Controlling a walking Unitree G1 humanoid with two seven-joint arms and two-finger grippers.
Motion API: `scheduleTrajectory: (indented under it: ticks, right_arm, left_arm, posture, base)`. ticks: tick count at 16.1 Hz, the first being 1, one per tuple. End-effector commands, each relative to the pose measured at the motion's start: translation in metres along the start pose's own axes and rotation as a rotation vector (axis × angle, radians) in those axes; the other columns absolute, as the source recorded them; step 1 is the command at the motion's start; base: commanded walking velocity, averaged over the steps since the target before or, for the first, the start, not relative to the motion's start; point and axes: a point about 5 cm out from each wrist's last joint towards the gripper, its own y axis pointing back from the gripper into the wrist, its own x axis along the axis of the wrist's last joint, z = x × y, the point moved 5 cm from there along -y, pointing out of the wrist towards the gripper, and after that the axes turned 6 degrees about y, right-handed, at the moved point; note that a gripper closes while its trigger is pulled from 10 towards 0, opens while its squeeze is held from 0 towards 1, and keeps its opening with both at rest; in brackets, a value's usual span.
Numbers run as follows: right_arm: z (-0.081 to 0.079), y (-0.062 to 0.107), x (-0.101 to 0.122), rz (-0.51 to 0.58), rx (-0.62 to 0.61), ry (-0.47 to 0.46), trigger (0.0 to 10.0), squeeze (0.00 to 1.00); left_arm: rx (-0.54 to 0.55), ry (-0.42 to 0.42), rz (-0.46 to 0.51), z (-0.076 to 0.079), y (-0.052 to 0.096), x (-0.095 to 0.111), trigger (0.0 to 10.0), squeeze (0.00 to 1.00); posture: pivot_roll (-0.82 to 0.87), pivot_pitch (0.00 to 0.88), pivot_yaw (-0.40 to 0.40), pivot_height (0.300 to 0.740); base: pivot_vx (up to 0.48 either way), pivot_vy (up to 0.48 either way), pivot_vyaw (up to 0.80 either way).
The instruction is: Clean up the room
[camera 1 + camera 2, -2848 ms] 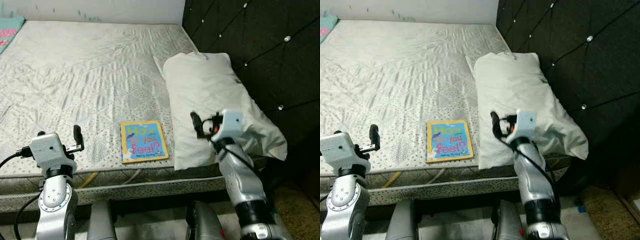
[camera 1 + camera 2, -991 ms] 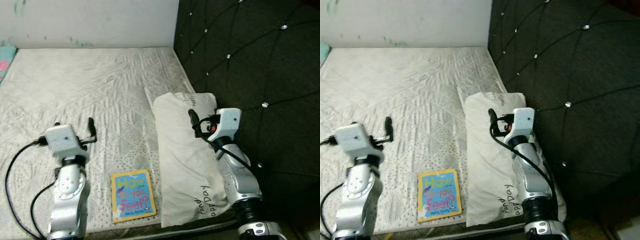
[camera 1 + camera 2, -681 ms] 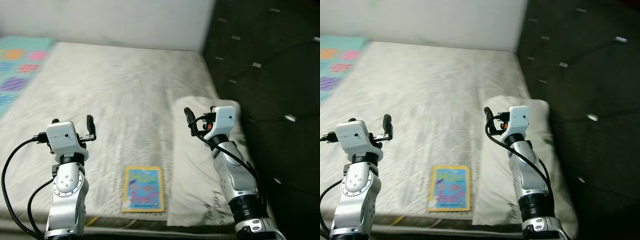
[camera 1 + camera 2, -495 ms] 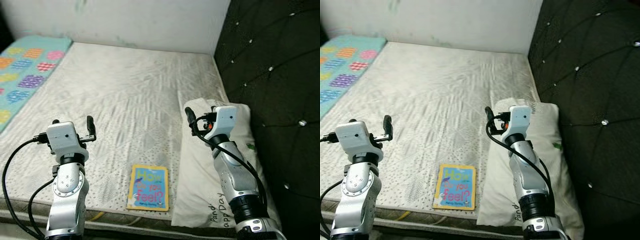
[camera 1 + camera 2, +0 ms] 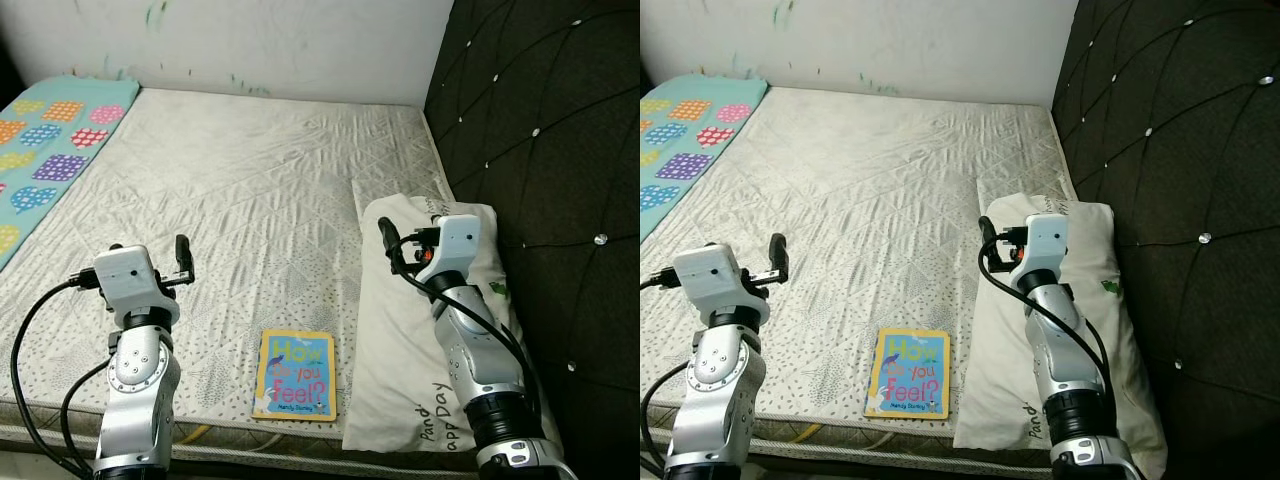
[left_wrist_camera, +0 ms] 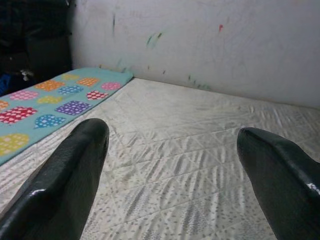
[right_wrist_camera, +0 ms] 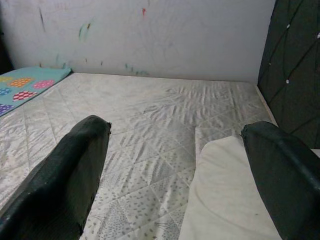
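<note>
A yellow-bordered blue picture book (image 5: pixel 295 375) lies flat near the front edge of the quilted grey-white mattress (image 5: pixel 250 190), just beside a white pillow (image 5: pixel 1095 330) set against the black tufted headboard (image 5: pixel 540 130). My left end effector (image 5: pixel 182 262) hovers released over the mattress, my right end effector (image 5: pixel 392 245) released above the pillow. A turquoise patterned blanket (image 5: pixel 45 130) lies far left, by the marked white wall (image 6: pixel 200 40).

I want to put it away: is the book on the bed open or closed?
Closed. The book lies flat on the mattress, front cover up.
</note>
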Motion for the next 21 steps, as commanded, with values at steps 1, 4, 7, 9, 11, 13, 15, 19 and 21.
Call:
scheduleTrajectory:
  ticks: [1,4,7,9,11,13,15,19,21]
  right_arm:
    - [0.0042,0.0002,-0.0016,-0.012,-0.008,-0.002,10.0,0.00]
    - [0.0034,0.0005,-0.0018,-0.011,-0.002,-0.002,10.0,0.00]
    - [0.0025,0.0006,-0.0018,-0.009,0.003,-0.003,10.0,0.00]
    - [0.0013,0.0008,-0.0024,-0.011,0.010,0.000,10.0,0.00]
    - [0.0010,0.0009,-0.0026,-0.012,0.012,0.000,10.0,0.00]
    - [-0.0005,0.0001,-0.0025,-0.012,0.018,0.001,10.0,0.00]
    - [-0.0011,-0.0003,-0.0018,-0.010,0.020,-0.001,10.0,0.00]
    - [0.0001,-0.0009,-0.0013,-0.010,0.016,-0.005,10.0,0.00]
    - [0.0006,-0.0014,-0.0010,-0.010,0.014,-0.004,10.0,0.00]
  left_arm:
    - [-0.005,0.004,-0.009,0.0000,-0.0012,-0.0015,10.0,0.00]
    - [-0.011,0.013,-0.012,0.0006,-0.0015,-0.0021,10.0,0.00]
    - [-0.017,0.022,-0.015,0.0014,-0.0015,-0.0027,10.0,0.00]
    - [-0.019,0.025,-0.016,0.0020,-0.0014,-0.0031,10.0,0.00]
    - [-0.020,0.029,-0.019,0.0022,-0.0011,-0.0036,10.0,0.00]
    - [-0.023,0.032,-0.022,0.0024,-0.0011,-0.0043,10.0,0.00]
    - [-0.025,0.035,-0.025,0.0026,-0.0012,-0.0048,10.0,0.00]
    - [-0.021,0.037,-0.024,0.0026,-0.0021,-0.0044,10.0,0.00]
    - [-0.020,0.039,-0.025,0.0027,-0.0030,-0.0044,10.0,0.00]
  posture:
    - [-0.01,0.000,-0.042,0.740]
    - [-0.01,0.000,-0.042,0.740]
    - [-0.01,0.000,-0.042,0.740]
    - [-0.01,0.000,-0.043,0.740]
    - [-0.01,0.000,-0.044,0.740]
    - [-0.01,0.000,-0.046,0.740]
    - [-0.01,0.000,-0.047,0.740]
    - [-0.01,0.000,-0.047,0.740]
    - [-0.02,0.000,-0.047,0.740]
  base:
    - [0.000,0.000,-0.80]
    - [0.000,0.000,-0.63]
    - [0.000,0.000,-0.18]
    - [0.000,0.000,0.00]
    - [0.000,0.000,0.00]
    - [0.000,0.000,0.00]
    - [0.000,0.285,0.00]
    - [0.000,0.292,0.00]
    - [0.000,0.296,0.00]
